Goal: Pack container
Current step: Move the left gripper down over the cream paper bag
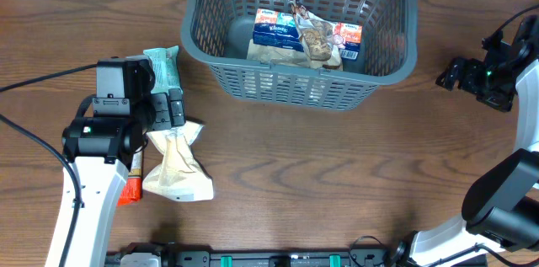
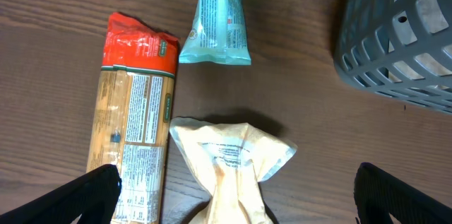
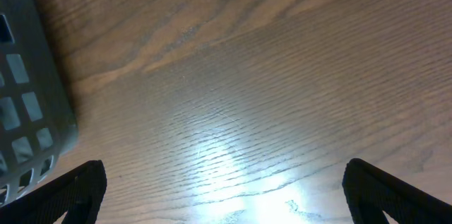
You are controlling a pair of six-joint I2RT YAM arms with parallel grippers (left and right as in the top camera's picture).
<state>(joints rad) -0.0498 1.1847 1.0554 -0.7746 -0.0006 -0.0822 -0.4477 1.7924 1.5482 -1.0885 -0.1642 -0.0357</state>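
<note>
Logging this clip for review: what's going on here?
The left gripper hangs open over three packets on the table: a cream bag, a teal packet and a red-topped packet. It holds nothing. The grey basket already has a few packets inside. The right gripper is open over the table beside the basket.

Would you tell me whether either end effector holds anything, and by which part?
Nothing is held: the left end effector and the right end effector both stand open and empty.
</note>
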